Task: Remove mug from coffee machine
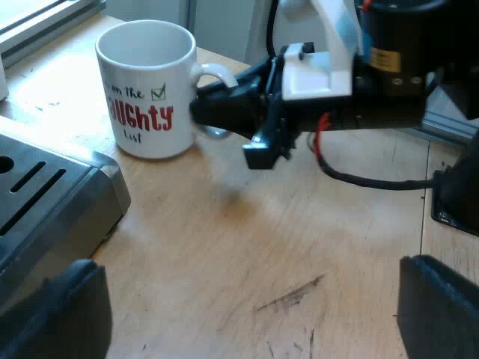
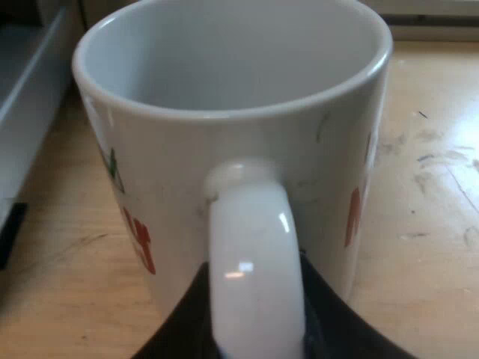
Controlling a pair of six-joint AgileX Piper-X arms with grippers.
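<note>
The white mug (image 1: pixel 146 90) with red letters stands upright on the wooden desk (image 1: pixel 247 239). It is just beside the machine's metal tray (image 1: pixel 52 187), not on it. It looks empty inside.

The right hand (image 2: pixel 254 329) has the mug's handle (image 2: pixel 254 247) between its two black fingers (image 2: pixel 179 329). There is one finger on each side, pressed close, so I think it is gripping the handle. The left hand (image 1: pixel 247 314) hovers over the bare desk near the tray. Its fingers are wide apart and there is nothing in them.

I think the mug is as good as out of the machine. The job now is to leave it standing safely. To do that well, the right hand should first make sure the bottom of the mug sits flat on the desk. Then it should open slowly and pull straight back along the handle. That way no finger catches the loop and tips the mug. The left hand should not come any closer.
</note>
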